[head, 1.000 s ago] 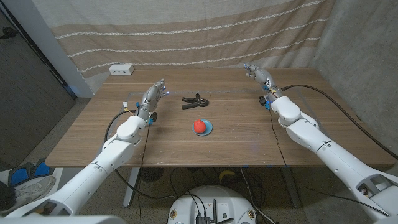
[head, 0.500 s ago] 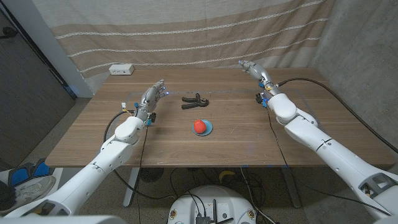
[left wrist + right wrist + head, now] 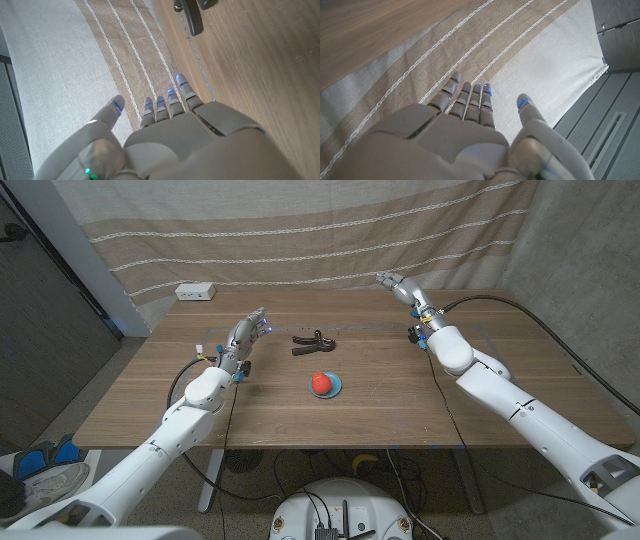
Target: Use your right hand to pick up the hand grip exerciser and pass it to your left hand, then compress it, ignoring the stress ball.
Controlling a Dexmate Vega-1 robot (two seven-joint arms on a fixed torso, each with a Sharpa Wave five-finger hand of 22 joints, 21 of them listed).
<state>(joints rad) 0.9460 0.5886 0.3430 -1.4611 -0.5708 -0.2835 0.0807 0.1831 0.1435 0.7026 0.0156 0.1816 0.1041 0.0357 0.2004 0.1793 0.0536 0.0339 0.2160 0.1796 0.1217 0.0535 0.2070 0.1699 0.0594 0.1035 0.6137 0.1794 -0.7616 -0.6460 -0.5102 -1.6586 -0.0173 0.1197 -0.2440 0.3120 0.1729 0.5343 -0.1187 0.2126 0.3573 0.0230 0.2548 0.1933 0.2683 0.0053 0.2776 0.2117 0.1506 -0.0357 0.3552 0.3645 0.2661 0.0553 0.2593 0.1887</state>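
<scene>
Black hand grip exerciser (image 3: 314, 340) lies on the desk (image 3: 400, 395) between both empty hands: left hand (image 3: 246, 334) and right hand (image 3: 398, 284), fingers spread

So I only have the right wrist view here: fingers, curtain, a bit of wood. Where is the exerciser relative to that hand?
Observer: The hand grip exerciser lies mid-table, to the robot's left of the right hand, untouched.
Operator: And the left hand?
Observer: The left hand is open, on the exerciser's other side, apart from it.
Operator: Where's the ball?
Observer: The red stress ball sits on a blue dish, nearer the robot than the exerciser.
</scene>
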